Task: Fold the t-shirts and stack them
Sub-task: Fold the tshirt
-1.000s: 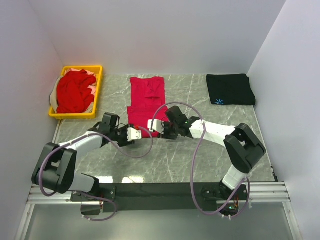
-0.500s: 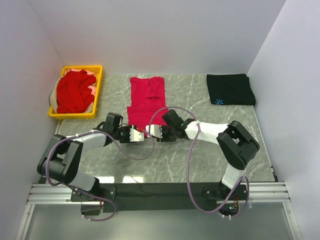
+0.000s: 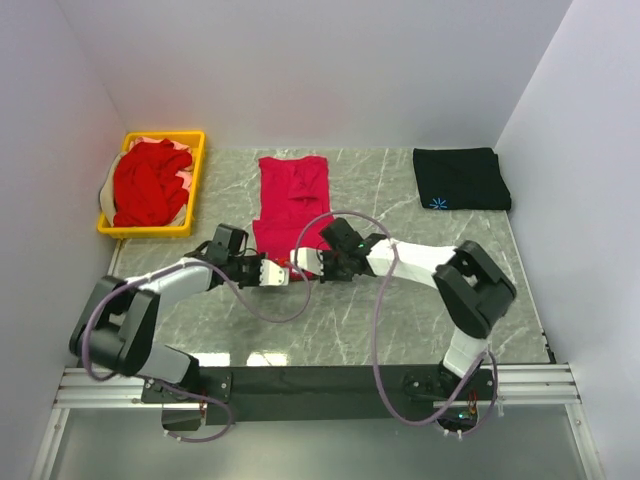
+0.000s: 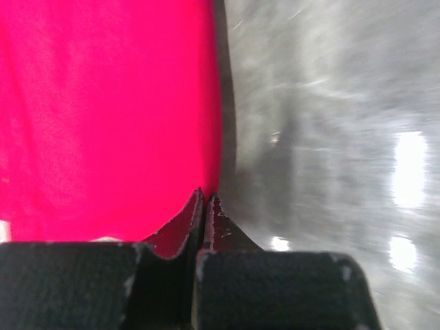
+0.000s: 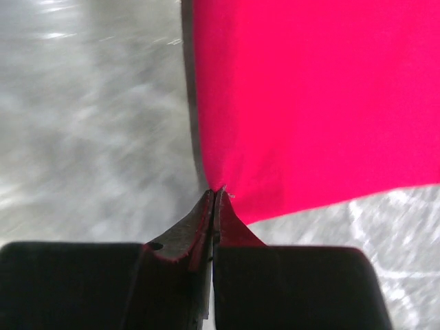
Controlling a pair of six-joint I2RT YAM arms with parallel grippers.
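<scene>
A plain bright red t-shirt (image 3: 290, 195) lies lengthwise on the middle of the table, partly folded. My left gripper (image 3: 281, 273) and my right gripper (image 3: 306, 263) are apart at its near hem. In the left wrist view the left gripper (image 4: 206, 198) is shut, its tips on the side edge of the red cloth (image 4: 110, 117). In the right wrist view the right gripper (image 5: 216, 192) is shut and the red cloth (image 5: 323, 103) puckers at its tips. A folded black t-shirt (image 3: 462, 178) lies at the far right. More red t-shirts (image 3: 148, 185) fill the basket.
The yellow plastic basket (image 3: 150, 232) stands at the far left of the grey marble table (image 3: 420, 310). White walls close in the left, back and right sides. A pale cloth (image 3: 106, 190) hangs over the basket's left rim. Cables loop over both arms.
Both grippers have closed from open and stayed about as far apart at the red t-shirt's near hem. The shirt has shifted a little toward me.
</scene>
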